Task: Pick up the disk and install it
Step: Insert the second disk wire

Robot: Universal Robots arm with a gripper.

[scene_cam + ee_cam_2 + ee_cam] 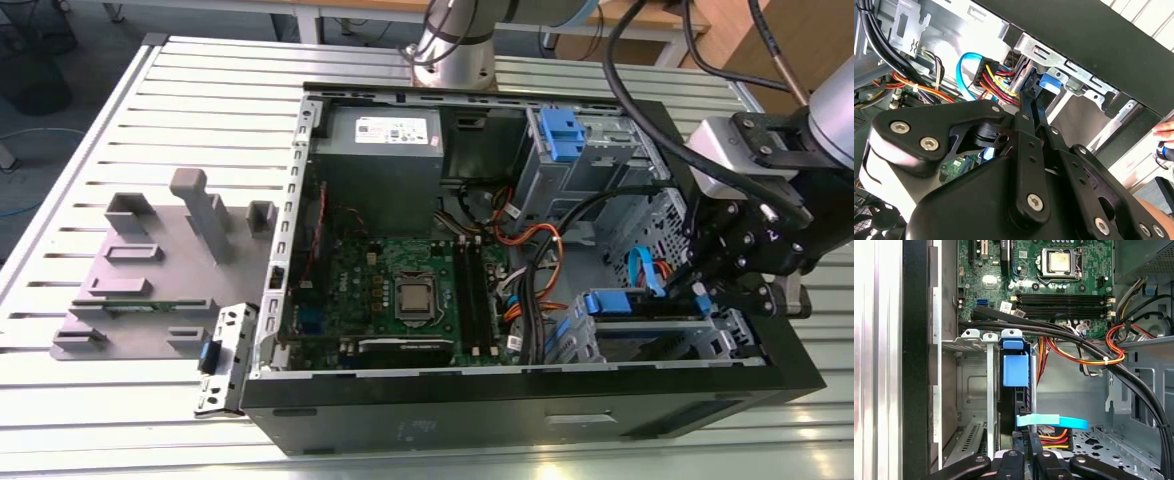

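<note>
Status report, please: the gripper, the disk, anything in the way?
Gripper down inside the case, at the drive cage. Disk standing on edge in the cage bay, blue tab up. Power cables and light-blue cable close beside.

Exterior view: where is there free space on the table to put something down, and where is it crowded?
Free: the slatted table beyond the grey holder, and the strip in front of the computer case. Crowded: inside the case, where cables cross beside the circuit board and the end effector hangs over the drive bay.

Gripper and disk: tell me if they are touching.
Cannot tell. In the first wrist view the gripper sits right at the end of the disk standing in its bay, but neither contact nor a gap shows plainly.
</note>
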